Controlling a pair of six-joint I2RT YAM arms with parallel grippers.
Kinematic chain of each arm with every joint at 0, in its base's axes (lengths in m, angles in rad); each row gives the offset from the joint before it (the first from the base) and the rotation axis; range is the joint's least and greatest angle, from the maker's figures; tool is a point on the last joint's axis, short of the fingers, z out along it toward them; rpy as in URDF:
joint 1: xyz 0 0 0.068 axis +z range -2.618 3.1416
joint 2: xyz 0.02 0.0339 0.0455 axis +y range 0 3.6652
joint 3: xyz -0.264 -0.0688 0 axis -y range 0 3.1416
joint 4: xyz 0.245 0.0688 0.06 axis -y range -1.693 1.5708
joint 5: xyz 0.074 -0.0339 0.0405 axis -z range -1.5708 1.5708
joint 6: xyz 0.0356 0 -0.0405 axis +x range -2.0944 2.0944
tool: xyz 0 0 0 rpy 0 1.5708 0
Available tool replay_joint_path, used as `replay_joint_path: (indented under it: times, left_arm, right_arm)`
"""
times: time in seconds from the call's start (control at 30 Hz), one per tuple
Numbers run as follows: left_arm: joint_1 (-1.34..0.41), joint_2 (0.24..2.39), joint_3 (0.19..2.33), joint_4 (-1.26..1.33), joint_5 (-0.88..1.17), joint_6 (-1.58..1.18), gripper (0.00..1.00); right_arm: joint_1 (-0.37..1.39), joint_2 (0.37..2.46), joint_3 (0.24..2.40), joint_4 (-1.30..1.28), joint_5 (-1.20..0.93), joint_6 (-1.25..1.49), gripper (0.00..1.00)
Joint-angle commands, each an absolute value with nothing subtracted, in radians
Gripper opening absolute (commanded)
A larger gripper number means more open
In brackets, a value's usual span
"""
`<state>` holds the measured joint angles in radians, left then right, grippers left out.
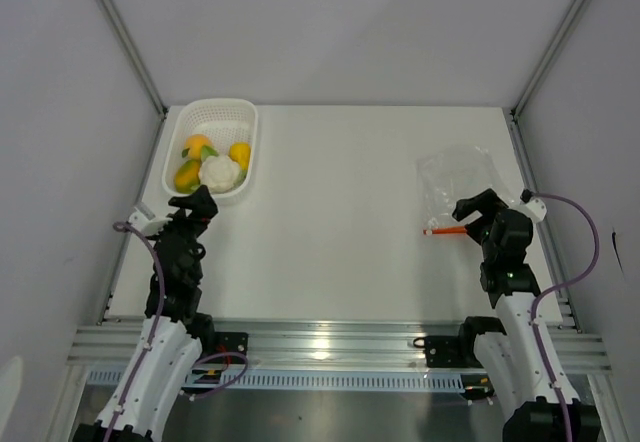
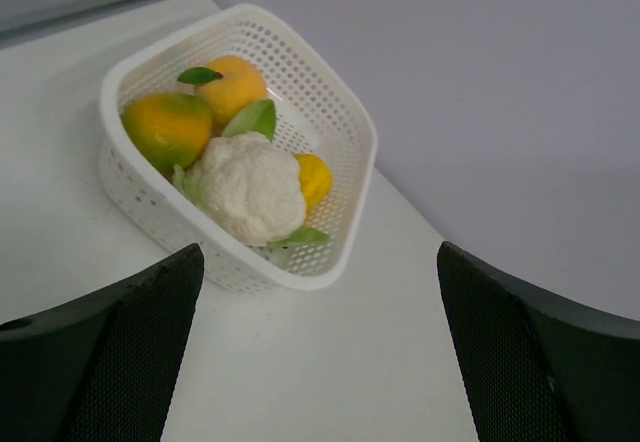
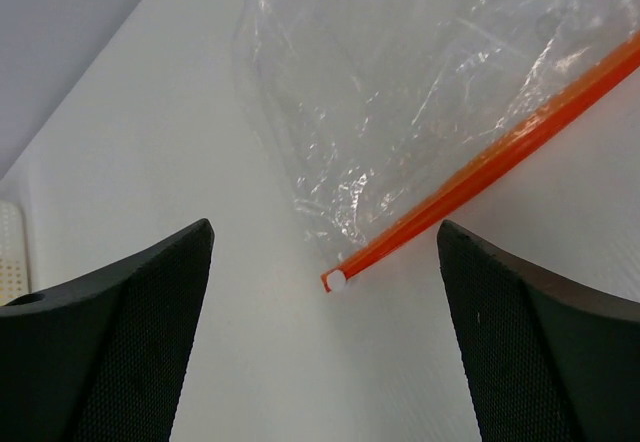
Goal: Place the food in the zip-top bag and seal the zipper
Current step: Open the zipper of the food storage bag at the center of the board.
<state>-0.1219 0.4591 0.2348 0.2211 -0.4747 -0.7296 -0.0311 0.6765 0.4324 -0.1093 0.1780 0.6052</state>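
Left gripper (image 1: 198, 202) and right gripper (image 1: 481, 208) both spread wide, holding nothing.

The left gripper hangs just short of the near end of the white mesh basket (image 1: 215, 105) at the far left of the table (image 1: 340, 212), its fingers (image 2: 120, 352) apart on either side of that end in the wrist view. The food lies in the basket: a white cauliflower piece (image 2: 250, 187) with green leaves nearest, a yellow-green fruit (image 2: 168, 127) and an orange fruit (image 2: 235, 87) behind it, and a small yellow fruit (image 2: 313, 177) tucked at its side. The right gripper hovers over the near edge of the zip-top bag (image 3: 400, 92), which lies flat and crinkled on the table's right side. The orange-red zipper (image 3: 480, 172) runs along the bag's near edge, and its white-tipped end (image 3: 336, 281) lies on the table between the open fingers.
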Motion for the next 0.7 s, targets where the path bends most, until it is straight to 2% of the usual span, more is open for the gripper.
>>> replay_joint_path:
  times: [0.0,0.17,0.3,0.53,0.67]
  left_arm:
    - [-0.104,0.408,0.285,0.139,-0.33,-0.795,1.0]
    - [-0.117,0.402,0.319,0.168,-0.195,-0.738,1.0]
    - [-0.133,0.413,0.307,0.285,-0.049,-0.677,0.99]
    - [-0.169,0.419,0.442,0.171,-0.126,-0.669,1.0]
    - [-0.181,0.474,0.529,0.118,-0.046,-0.66,0.99]
  right_arm:
    - [-0.066,0.695,0.443,-0.147,0.012,0.672,0.93]
    - [-0.106,0.905,0.491,-0.184,-0.06,0.775,0.91]
    - [-0.11,0.971,0.476,-0.166,-0.051,0.822,0.89]
    - [-0.153,1.015,0.448,-0.095,-0.003,0.792,0.82]
    - [-0.178,1.029,0.446,-0.066,0.061,0.785,0.82]
